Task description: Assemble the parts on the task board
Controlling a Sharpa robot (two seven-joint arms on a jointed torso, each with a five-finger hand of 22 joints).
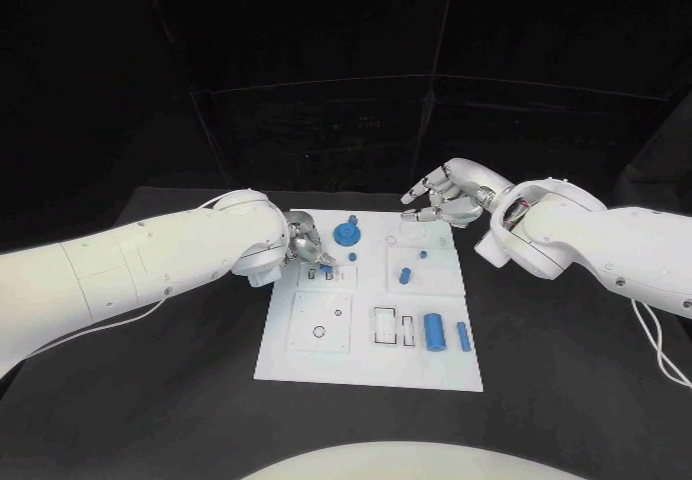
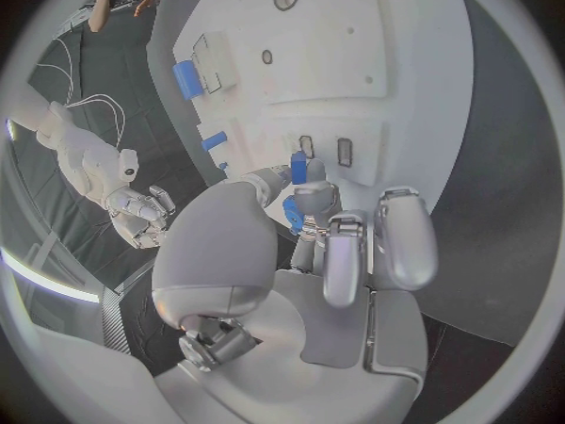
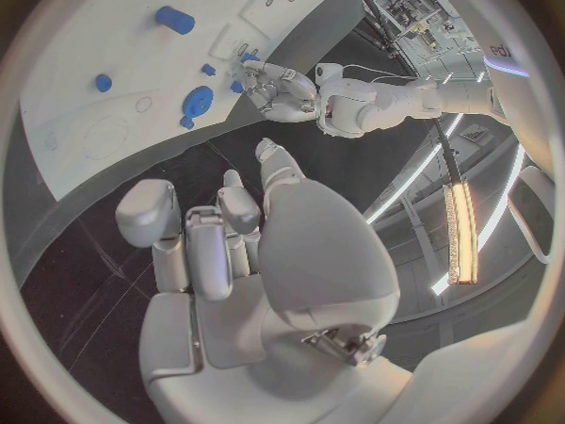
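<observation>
Both differ: left hand (image 2: 309, 219) pinches a blue part (image 2: 298, 168) (right hand (image 1: 450, 198) loosely spread, empty).

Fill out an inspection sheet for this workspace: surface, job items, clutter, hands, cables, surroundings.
Surface: black table, with the white task board in the middle.
Job's things: a blue gear-like part at the board's far end; two blue cylinders lying side by side near the board's right edge; small blue parts mid-board; several recesses with nothing in them.
Clutter: nothing seen.
Hands: left hand over the board's left side, pinching a small blue part above the slots; right hand beyond the board's far right corner, fingers curled, holding nothing.
Cables: thin white cables along both arms.
Surroundings: dark backdrop behind the table.
</observation>
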